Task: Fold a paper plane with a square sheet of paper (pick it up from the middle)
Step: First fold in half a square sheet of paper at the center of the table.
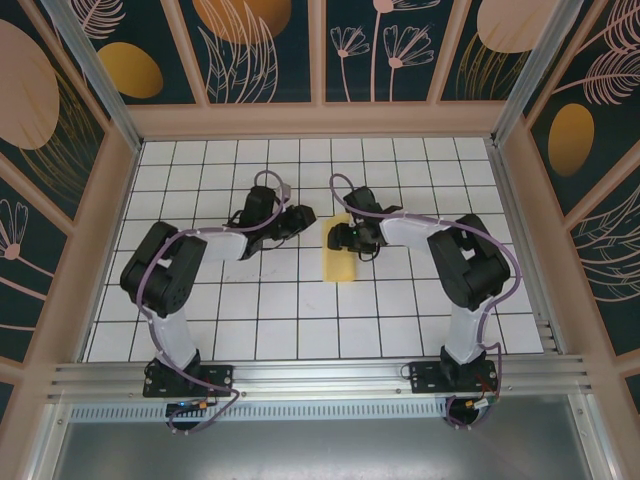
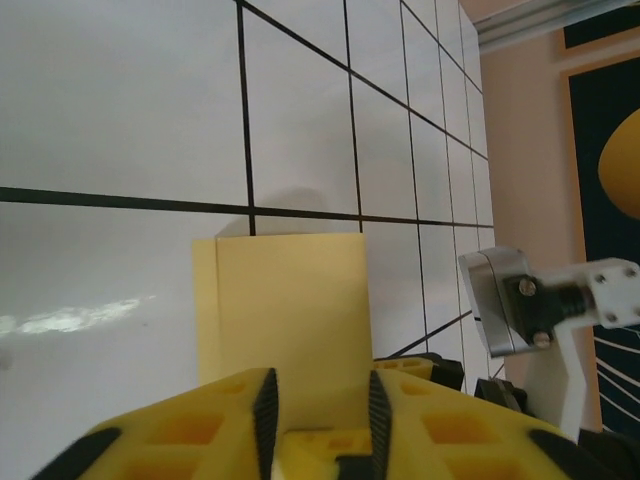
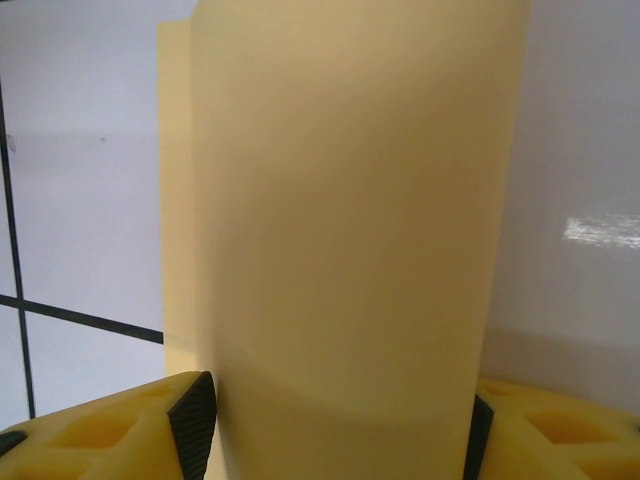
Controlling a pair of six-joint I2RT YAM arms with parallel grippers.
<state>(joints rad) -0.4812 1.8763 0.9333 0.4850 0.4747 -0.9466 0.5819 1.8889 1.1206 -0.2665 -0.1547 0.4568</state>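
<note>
One sheet of paper (image 1: 341,262), yellow and folded into a narrow strip, lies flat near the middle of the table (image 1: 300,320). Its long axis runs from the table's near edge toward the far edge.

The right gripper (image 1: 343,237) sits over the strip's far half, just right of the table's middle. In its wrist view an upper layer bows up between the pads (image 3: 197,425) and touches both. It is therefore judged to be clasping that layer across its width.

The left gripper (image 1: 301,219) stands just left of the table's middle. Its fingers (image 2: 266,405) frame the strip's end, but they do not pinch it.

Handling assessment: the paper is very light and limp, and it takes a crease for good. It buckles under side pressure, as the bow shows, and probably slides on the glossy table.

Recommended hold: a light pinch at a free edge or mid-fold, with the other gripper pinning the strip down.
</note>
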